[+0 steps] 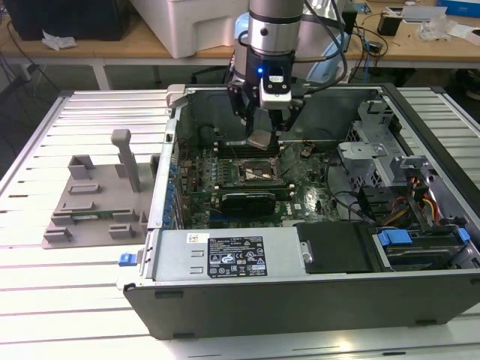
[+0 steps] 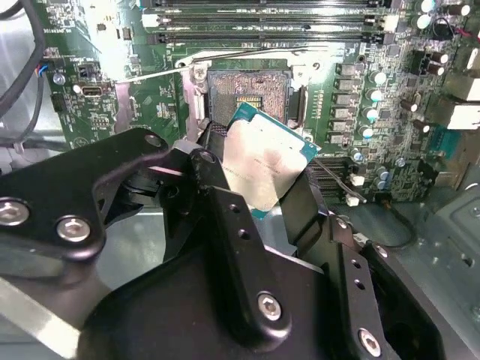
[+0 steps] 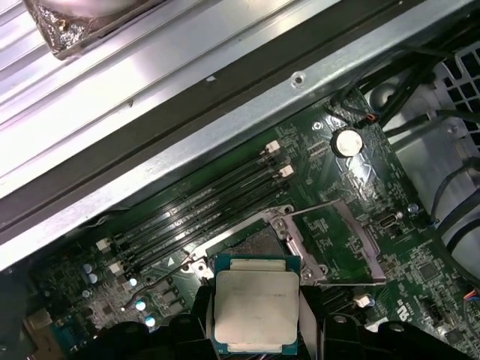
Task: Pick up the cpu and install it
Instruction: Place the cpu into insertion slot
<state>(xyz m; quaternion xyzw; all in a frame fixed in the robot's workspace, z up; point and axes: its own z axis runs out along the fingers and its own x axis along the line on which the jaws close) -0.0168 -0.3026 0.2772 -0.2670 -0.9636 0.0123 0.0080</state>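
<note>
Overhead, we saw the gripper (image 1: 261,135) clamped on the cpu (image 2: 264,169), its fingers (image 2: 225,217) flanking the chip, above the motherboard's (image 2: 105,112) open socket (image 2: 247,94).

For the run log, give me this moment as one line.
gripper: shut on cpu | cpu: held over open socket, not seated | site: inside computer case

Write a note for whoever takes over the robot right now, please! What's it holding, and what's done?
Gripper: shut on the cpu, with fingers on two opposite edges.
Cpu: held in the air above the open socket on the motherboard, inside the computer case.
Done: cpu picked up and brought to the socket.
Left: cpu is not seated in the socket yet.
</note>
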